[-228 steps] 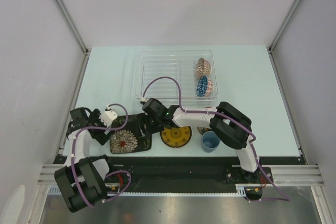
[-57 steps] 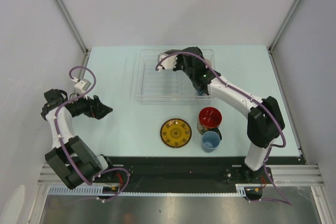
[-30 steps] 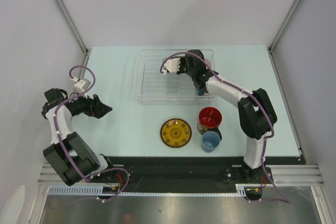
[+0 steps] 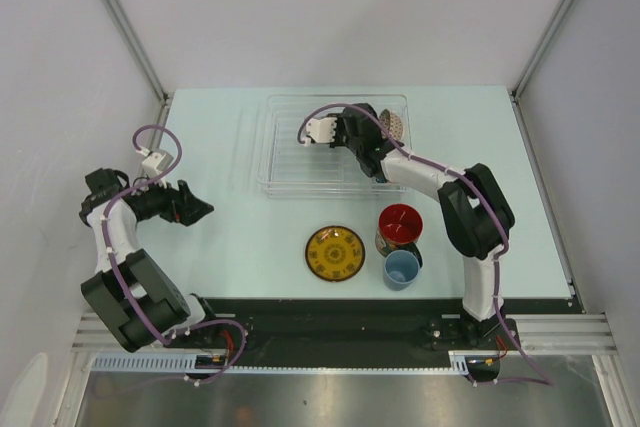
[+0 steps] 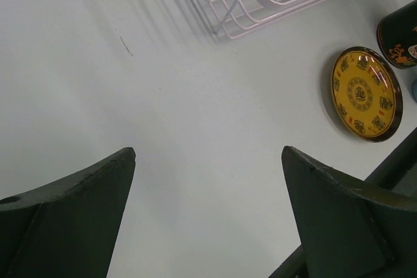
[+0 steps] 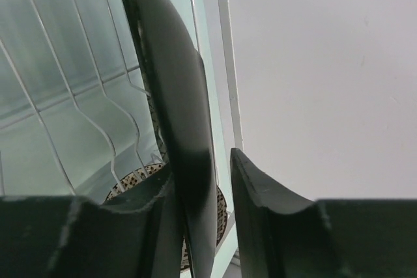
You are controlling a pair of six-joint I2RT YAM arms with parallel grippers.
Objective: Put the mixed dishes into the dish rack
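Inside dish rack (image 4: pixel 290 147), black plate (image 6: pixel 172 76) upright within right tool (image 6: pixel 202 167)

Robotics laboratory cell. We note white panels (image 4: pixel 60 97) on aluminium posts (image 4: pixel 122 22) that close in the pale table (image 4: pixel 470 127) beyond the right gripper (image 4: pixel 360 135) and outboard of the left gripper (image 4: pixel 203 209). Behind both grippers runs the metal rail (image 4: pixel 560 330) that carries the arms. Purple cables (image 4: pixel 180 154) loop along each arm.
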